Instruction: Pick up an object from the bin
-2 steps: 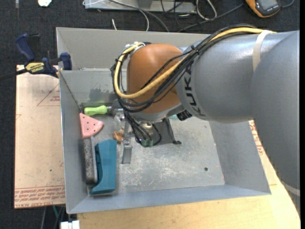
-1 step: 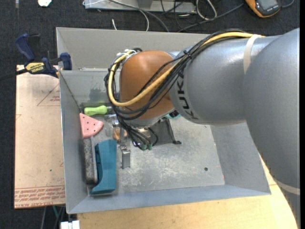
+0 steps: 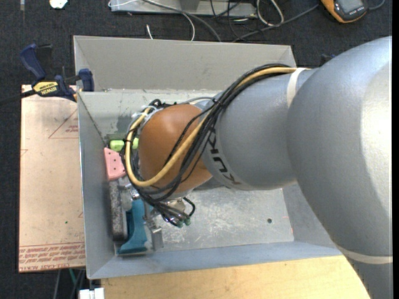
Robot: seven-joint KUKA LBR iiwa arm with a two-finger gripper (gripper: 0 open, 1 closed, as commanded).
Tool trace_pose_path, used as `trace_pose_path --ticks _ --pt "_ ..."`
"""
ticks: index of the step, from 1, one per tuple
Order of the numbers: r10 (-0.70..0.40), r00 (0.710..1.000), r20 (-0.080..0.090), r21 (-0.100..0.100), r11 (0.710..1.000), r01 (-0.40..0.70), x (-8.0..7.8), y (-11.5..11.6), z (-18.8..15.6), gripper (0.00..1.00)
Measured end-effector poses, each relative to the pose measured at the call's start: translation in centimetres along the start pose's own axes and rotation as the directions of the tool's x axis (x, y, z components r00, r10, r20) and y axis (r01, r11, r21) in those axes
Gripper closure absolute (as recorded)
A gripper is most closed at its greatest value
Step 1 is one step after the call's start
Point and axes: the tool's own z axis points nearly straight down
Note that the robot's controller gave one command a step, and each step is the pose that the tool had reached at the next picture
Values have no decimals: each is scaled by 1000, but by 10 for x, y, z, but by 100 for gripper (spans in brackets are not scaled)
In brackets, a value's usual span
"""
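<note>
With the gripper (image 3: pixel 148 228) low in the lower-left corner of the bin (image 3: pixel 249 213), just beside a blue block (image 3: pixel 133 232) and a grey bar (image 3: pixel 117 212), and whether it is apart or together not discernible, you should centre on the blue block, clear of the wall.

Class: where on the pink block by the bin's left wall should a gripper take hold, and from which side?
Probably its middle, from above, gripped across the narrow width: the pink block lies flat along the wall, a grey block crowding one end.
</note>
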Motion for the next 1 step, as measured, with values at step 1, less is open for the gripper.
trace_pose_path --ticks 1 --pt "307 952 1 -3 952 -307 -13 -5 6 0"
